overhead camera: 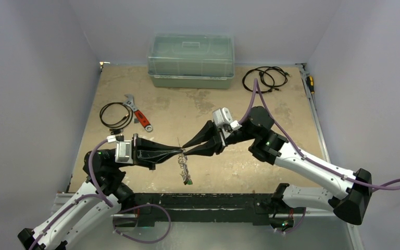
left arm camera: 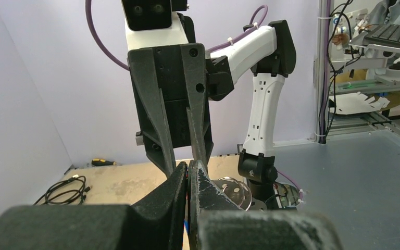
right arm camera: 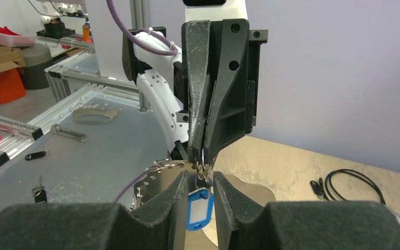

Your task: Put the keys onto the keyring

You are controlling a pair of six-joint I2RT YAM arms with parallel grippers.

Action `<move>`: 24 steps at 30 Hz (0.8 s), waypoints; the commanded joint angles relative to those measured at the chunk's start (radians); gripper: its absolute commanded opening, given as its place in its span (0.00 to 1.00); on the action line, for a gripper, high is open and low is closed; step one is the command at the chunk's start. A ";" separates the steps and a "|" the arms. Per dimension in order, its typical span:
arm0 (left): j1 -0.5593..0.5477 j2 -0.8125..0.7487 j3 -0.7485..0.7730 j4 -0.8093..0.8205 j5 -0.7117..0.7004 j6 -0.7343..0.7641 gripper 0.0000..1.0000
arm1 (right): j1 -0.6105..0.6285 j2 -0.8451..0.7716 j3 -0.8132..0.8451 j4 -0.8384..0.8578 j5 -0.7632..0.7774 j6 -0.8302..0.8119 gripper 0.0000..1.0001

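Observation:
My two grippers meet tip to tip above the middle of the table. My left gripper [overhead camera: 178, 152] [left arm camera: 188, 167] is shut on the keyring, a thin silvery loop that sticks out beside its right finger [left arm camera: 233, 191]. In the right wrist view a short arc of wire [right arm camera: 203, 156] leaves its tips. Small rings and a key's blue tag [right arm camera: 198, 207] hang from that arc. My right gripper [overhead camera: 186, 150] [right arm camera: 200, 179] is narrowly open with a small ring in the gap. More keys [overhead camera: 184, 169], one with a green tag [overhead camera: 188, 182], dangle below the tips.
A clear lidded plastic box [overhead camera: 191, 60] stands at the back. A wrench with a red handle [overhead camera: 138, 112] and a black cable coil [overhead camera: 115, 114] lie at the left. Another cable coil [overhead camera: 264, 79] and a screwdriver [overhead camera: 310, 83] lie at the back right.

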State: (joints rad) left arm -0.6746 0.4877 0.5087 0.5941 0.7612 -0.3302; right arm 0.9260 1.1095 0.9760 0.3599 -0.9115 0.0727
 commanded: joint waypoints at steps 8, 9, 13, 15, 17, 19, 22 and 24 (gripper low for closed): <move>-0.001 0.000 0.010 0.024 -0.040 0.020 0.00 | 0.017 0.019 0.034 0.063 -0.013 0.024 0.10; -0.002 0.000 0.011 0.024 -0.042 0.020 0.00 | 0.017 0.022 0.035 0.062 -0.011 0.023 0.02; 0.000 -0.006 0.015 0.001 -0.054 0.032 0.00 | 0.020 0.022 0.047 0.012 0.023 -0.013 0.00; 0.000 -0.016 0.036 -0.069 -0.082 0.065 0.00 | 0.019 0.015 0.060 -0.052 0.057 -0.051 0.00; -0.001 -0.024 0.089 -0.211 -0.108 0.137 0.03 | 0.020 0.013 0.090 -0.143 0.108 -0.115 0.00; 0.000 -0.029 0.140 -0.372 -0.120 0.203 0.27 | 0.019 0.015 0.123 -0.244 0.164 -0.179 0.00; -0.001 -0.021 0.222 -0.567 -0.123 0.311 0.55 | 0.019 0.014 0.152 -0.337 0.255 -0.230 0.00; -0.001 0.001 0.291 -0.750 -0.149 0.399 0.58 | 0.019 0.008 0.171 -0.409 0.311 -0.264 0.00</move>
State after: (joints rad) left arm -0.6746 0.4713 0.6697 0.1871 0.6647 -0.1253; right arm 0.9424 1.1324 1.0687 0.1040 -0.7483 -0.0811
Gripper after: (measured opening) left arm 0.557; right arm 0.011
